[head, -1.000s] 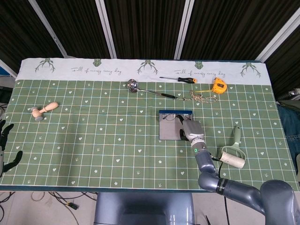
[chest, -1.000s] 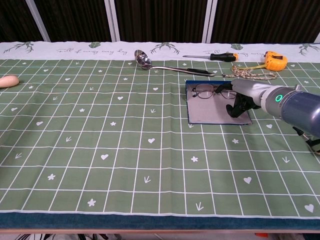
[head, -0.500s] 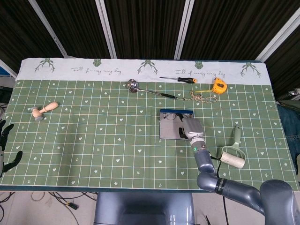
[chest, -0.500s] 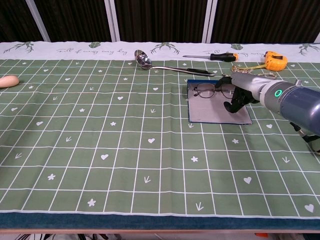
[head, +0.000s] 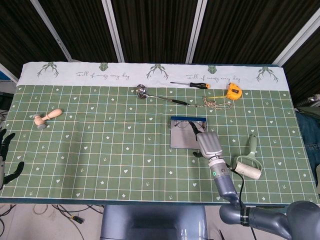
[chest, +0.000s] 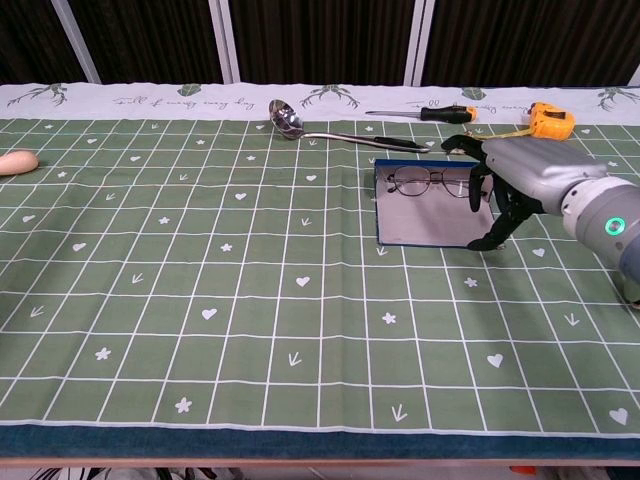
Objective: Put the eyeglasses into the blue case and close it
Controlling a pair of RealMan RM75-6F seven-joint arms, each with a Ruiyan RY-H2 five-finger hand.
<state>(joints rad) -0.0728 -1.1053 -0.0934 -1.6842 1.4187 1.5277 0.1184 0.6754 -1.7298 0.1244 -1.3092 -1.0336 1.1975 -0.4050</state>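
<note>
Right of centre on the worktop [head: 100, 150], the blue case [chest: 430, 222] lies open and flat, with the eyeglasses [chest: 428, 182] resting inside along its far edge, lenses toward 12 o'clock. At the case's 3 o'clock edge the right hand [chest: 505, 180] hovers with its fingers [chest: 497, 232] spread and curled downward, holding nothing; the fingertips reach past the case's near right corner, and whether they touch the cloth cannot be told. From the case toward 9 o'clock a broad stretch of green cloth runs to the wooden mallet [head: 47, 118] near the left edge, and toward 6 o'clock bare cloth runs to the front edge. At 12 o'clock the room is tighter: the ladle [head: 161, 96] lies just beyond the case's far edge, with the rope [head: 216, 104], tape measure [head: 233, 91] and screwdriver [head: 190, 84] further back near the white border. At 4 o'clock from the case a lint roller [head: 248, 164] lies near the right forearm. At the far left margin, over the worktop's edge, the left hand [head: 6, 156] hangs with fingers loosely apart, holding nothing.
</note>
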